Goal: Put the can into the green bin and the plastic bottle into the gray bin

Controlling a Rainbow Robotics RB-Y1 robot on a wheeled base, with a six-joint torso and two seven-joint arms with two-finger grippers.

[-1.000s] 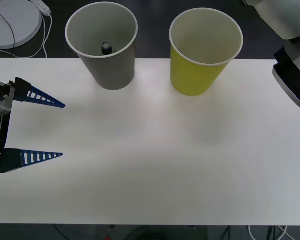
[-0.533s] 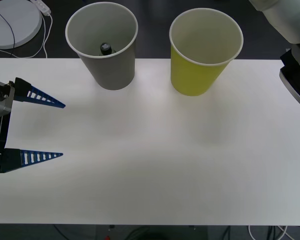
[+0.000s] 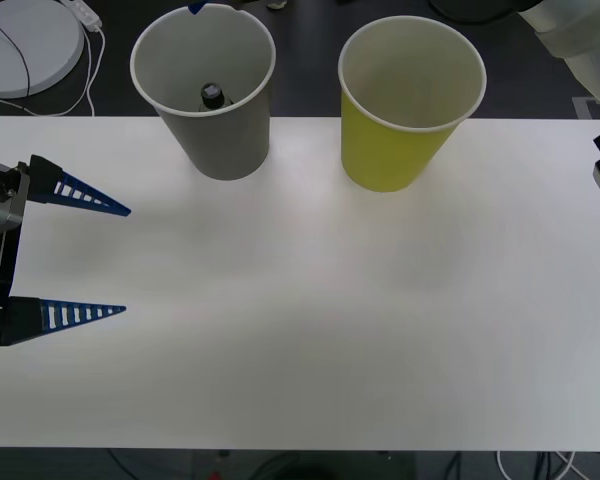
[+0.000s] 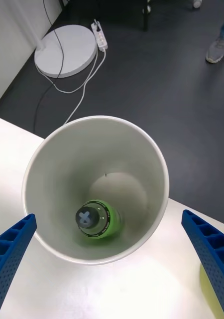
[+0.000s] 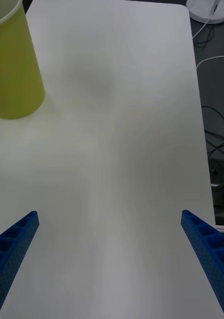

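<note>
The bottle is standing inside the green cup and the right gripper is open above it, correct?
Not quite. The bottle stands inside the gray cup, not the green cup; the right wrist view looks straight down on it. The right gripper is indeed open above it.

1. Right arm [image 3: 580, 40]: its white housing has pulled away toward the far right corner of the front view; far less of it shows at the right edge than a second ago.
2. Blue fingertip [image 3: 196, 8] of the right gripper [image 4: 112, 259] has appeared just past the far rim of the gray bin [image 3: 220, 140].
</note>
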